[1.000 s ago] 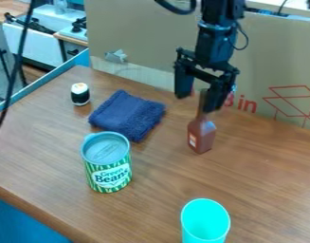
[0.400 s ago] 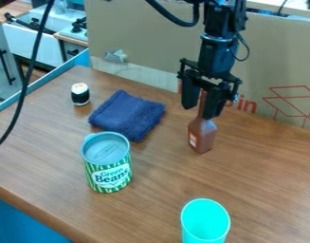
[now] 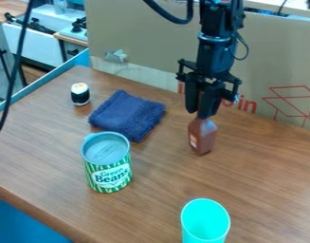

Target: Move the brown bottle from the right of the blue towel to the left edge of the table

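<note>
At the upper right of the middle, the black gripper (image 3: 201,110) points down, shut on the neck of a brown bottle (image 3: 202,136). The bottle stands upright on the table, its neck hidden between the fingers and a small pale label on its left side. To the left of the bottle lies a folded dark blue towel (image 3: 127,115). A green-and-white can of beans (image 3: 108,163) with a grey-blue lid stands in front of the towel.
A turquoise cup (image 3: 205,221) stands near the bottom edge. A small sushi-like black and white piece (image 3: 80,94) is left of the towel. Cardboard (image 3: 150,42) rises behind the wooden table (image 3: 150,204), and a black cable hangs at the left.
The gripper has first moved slightly down over the bottle, and its fingers have closed around the neck. The bottle is in nearly the same place. The cable at the left has swung.
</note>
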### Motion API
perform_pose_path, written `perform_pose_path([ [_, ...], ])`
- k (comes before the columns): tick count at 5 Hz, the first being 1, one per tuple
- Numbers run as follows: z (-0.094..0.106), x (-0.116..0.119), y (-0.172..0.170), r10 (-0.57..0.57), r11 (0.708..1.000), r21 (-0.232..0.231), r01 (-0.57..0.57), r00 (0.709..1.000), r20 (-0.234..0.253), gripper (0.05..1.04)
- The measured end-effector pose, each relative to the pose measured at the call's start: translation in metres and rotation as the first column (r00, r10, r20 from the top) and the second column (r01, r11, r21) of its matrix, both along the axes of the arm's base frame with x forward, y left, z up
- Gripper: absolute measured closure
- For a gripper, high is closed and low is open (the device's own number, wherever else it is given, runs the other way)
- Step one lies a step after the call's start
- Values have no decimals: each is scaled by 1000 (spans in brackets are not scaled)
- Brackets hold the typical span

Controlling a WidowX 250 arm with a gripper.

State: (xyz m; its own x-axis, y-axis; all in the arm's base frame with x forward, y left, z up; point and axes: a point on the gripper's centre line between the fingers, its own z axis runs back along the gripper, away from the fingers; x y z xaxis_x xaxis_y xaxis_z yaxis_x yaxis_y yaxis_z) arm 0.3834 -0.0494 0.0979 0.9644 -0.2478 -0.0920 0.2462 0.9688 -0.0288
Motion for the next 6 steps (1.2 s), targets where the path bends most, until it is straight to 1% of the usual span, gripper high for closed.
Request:
perform_pose_path([
  [1, 22, -14, -4, -29, 998, -50, 29, 1000, 1, 726],
  [2, 76, -42, 24, 2, 992, -124, 13, 993, 117, 726],
  [3, 113, -68, 69, 118, 990, -102, -100, 974, 194, 726],
  [4, 129, -92, 117, 258, 966, -60, -251, 938, 234, 726],
  [5, 118, -116, 154, 352, 933, -2, -359, 913, 207, 726],
  [6, 97, -131, 175, 408, 905, 67, -420, 901, 147, 726],
])
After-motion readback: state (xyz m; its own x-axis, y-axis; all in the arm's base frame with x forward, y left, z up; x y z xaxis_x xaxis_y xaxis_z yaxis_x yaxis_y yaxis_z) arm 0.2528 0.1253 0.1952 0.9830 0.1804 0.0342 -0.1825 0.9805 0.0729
